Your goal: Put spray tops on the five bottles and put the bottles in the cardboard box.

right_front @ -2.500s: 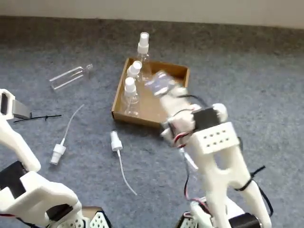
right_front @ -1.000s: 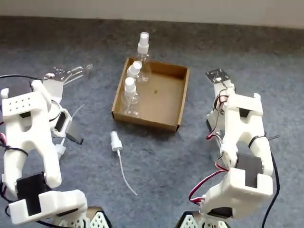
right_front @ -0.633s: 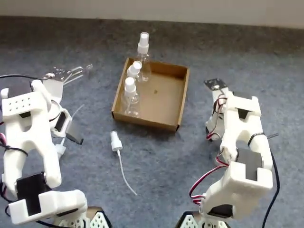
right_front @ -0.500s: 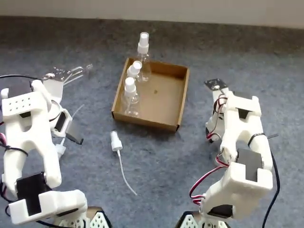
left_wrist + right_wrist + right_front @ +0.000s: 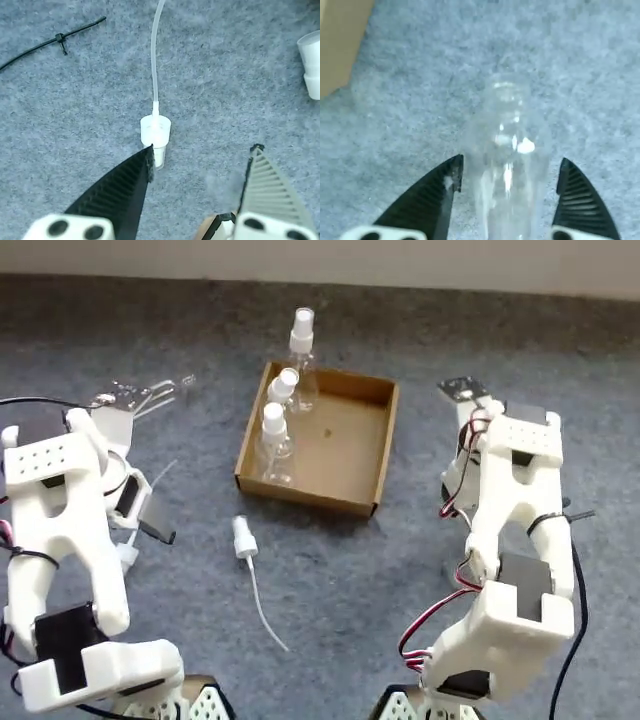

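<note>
Right gripper (image 5: 511,161) is spread open astride a clear plastic bottle (image 5: 507,130), whose uncapped neck points away from the claw. Left gripper (image 5: 202,148) is also released, its black fingertip just beside a white spray top (image 5: 155,131) whose thin tube runs straight away. Beyond, the brown cardboard box (image 5: 310,495) has 3 capped clear bottles (image 5: 274,445) along its left-arm wall.

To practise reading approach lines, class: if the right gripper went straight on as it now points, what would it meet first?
Most likely the clear bottle, centred between the right gripper's open fingers, though depth is unclear.
</note>
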Robot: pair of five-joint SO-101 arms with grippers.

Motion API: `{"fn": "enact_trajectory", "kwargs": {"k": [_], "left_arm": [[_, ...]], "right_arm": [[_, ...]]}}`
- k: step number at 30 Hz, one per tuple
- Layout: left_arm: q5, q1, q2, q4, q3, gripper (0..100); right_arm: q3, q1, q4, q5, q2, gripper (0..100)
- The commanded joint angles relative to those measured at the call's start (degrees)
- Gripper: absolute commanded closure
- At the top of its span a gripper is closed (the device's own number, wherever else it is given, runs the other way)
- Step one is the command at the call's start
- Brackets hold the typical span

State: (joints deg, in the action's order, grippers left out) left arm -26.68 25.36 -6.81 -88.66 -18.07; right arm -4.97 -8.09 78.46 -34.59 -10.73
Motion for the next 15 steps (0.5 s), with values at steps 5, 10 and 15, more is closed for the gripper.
{"fn": "enact_trajectory", "kwargs": {"k": [5,10,15], "left_arm": [[0.2,-0.7,-2.5,0.4,0.2,72],[0.2,-0.7,-2.5,0.4,0.2,72],[0.2,-0.7,-2.5,0.4,0.2,72]], "right_arm": [[4.5,-0.5,1.0,-0.4,1.0,72.8],[4.5,0.8,1.4,-4.4,1.0,72.8],[4.5,2.0,1.2,-6.1,0.8,72.8]]}}
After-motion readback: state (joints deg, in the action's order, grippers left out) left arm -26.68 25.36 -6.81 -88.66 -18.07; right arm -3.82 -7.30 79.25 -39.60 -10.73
